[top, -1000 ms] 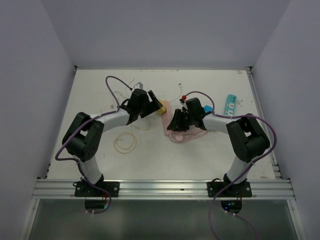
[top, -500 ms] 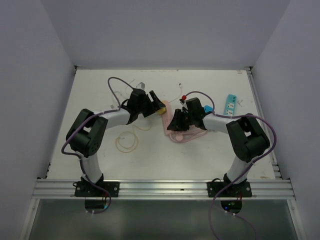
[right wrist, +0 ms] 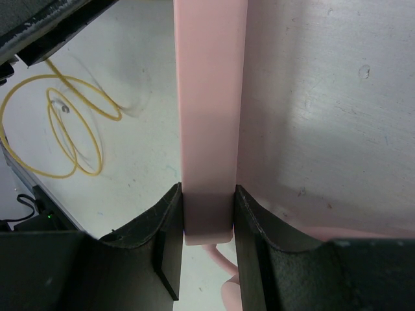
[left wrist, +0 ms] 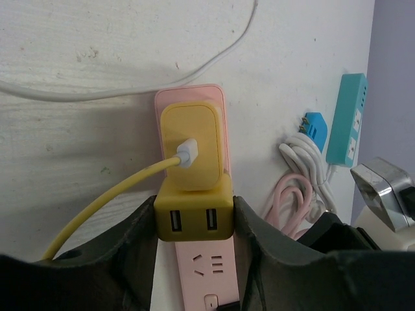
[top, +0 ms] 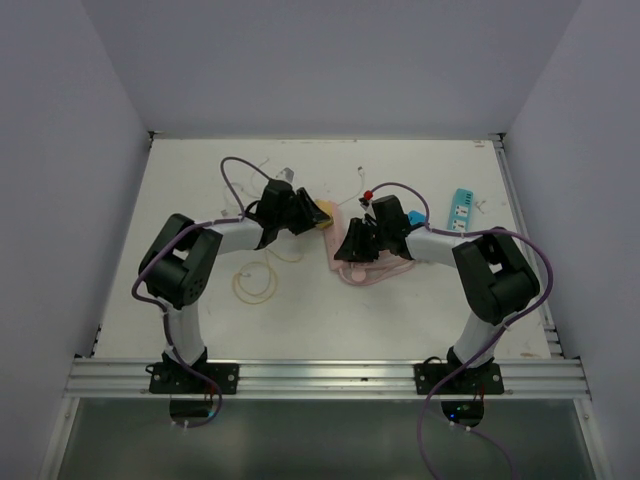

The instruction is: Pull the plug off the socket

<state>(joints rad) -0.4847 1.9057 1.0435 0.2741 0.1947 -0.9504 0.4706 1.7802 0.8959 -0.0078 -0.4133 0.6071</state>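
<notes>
A yellow plug block (left wrist: 193, 223) with two USB ports sits in the pink power strip (left wrist: 209, 275). Its far part (left wrist: 192, 146) carries a white connector and a yellow cable. My left gripper (left wrist: 194, 206) is shut on the plug block, one finger pressed on each side. In the top view the left gripper (top: 310, 212) is at the yellow plug (top: 324, 218). My right gripper (right wrist: 207, 194) is shut on the near end of the pink strip (right wrist: 209, 97). In the top view the right gripper (top: 352, 246) is just right of the left one.
A teal power strip (top: 461, 210) lies at the right, with a blue plug and white cable (top: 415, 217) beside it. A pink cable (top: 375, 272) coils near the right gripper. A yellow cable coil (top: 252, 283) lies at the left. A thin white cable (left wrist: 194, 71) runs beyond the strip.
The left gripper moved right onto the yellow plug and its fingers now sit on both sides of it. The right arm has not moved.
</notes>
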